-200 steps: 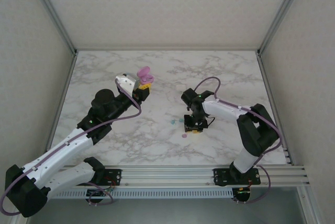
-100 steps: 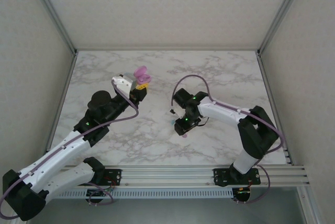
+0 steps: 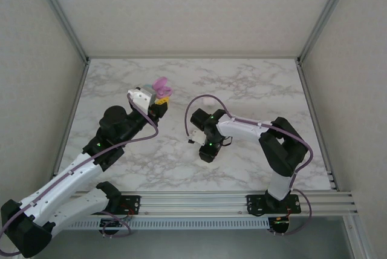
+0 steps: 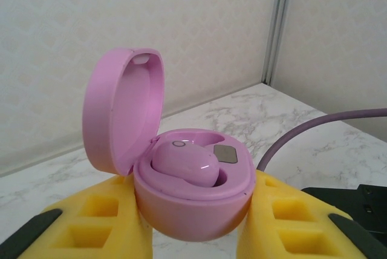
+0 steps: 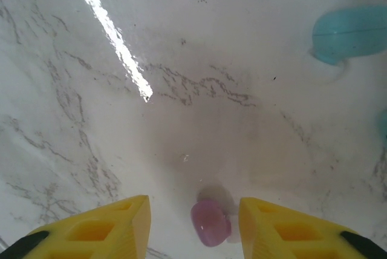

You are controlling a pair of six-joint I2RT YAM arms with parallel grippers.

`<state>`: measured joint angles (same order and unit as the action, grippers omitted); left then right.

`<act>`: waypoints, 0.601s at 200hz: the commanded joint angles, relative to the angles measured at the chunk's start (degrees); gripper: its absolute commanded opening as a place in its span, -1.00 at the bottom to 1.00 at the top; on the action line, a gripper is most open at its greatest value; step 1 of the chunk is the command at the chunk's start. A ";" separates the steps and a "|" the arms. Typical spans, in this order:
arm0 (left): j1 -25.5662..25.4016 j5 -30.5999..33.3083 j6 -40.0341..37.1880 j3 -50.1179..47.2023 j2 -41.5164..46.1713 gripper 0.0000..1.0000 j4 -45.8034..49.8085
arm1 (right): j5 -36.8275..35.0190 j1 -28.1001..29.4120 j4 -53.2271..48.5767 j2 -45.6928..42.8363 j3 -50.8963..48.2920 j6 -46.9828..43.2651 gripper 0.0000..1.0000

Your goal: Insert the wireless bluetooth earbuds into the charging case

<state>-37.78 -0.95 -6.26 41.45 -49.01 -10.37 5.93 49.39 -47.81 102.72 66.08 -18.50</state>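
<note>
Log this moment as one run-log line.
left gripper: shut on open pink case | seated earbud: one, pink | right gripper: open over loose earbud, pink

The pink case point(image 4: 193, 204) is sitting upright in the left claw point(image 4: 193, 235), raised off the surface point(image 5: 181, 59), its lid point(image 4: 121, 108) standing open and tilting back to the left. A pink bud point(image 4: 184, 163) is nestling inside it. A second pink bud point(image 5: 210, 222) is lying loose on the surface between the right claw's point(image 5: 193, 216) parted fingers, untouched. A teal bud point(image 5: 351, 32) is lying well apart from it, and another teal bud point(image 5: 383, 127) is peeking in at the right wrist view's edge.

The white-and-black arms point(image 3: 72, 174) carry purple cables point(image 3: 208, 97), green lights point(image 3: 211, 114) and yellow-padded grippers point(image 5: 193, 219).
</note>
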 commanded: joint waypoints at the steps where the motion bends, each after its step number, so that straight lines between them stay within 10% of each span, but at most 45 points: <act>1: 0.40 0.69 -0.61 1.71 0.76 -0.62 -0.66 | -0.80 0.62 -2.37 1.89 1.37 -2.77 -0.17; 120: 0.44 0.51 -0.27 1.39 0.07 -0.62 -1.04 | -5.90 0.61 -1.98 2.86 -1.13 0.51 -0.51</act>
<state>-37.78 -0.95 -6.24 41.45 -49.10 -10.37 2.11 49.39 -48.23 105.23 66.04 -19.75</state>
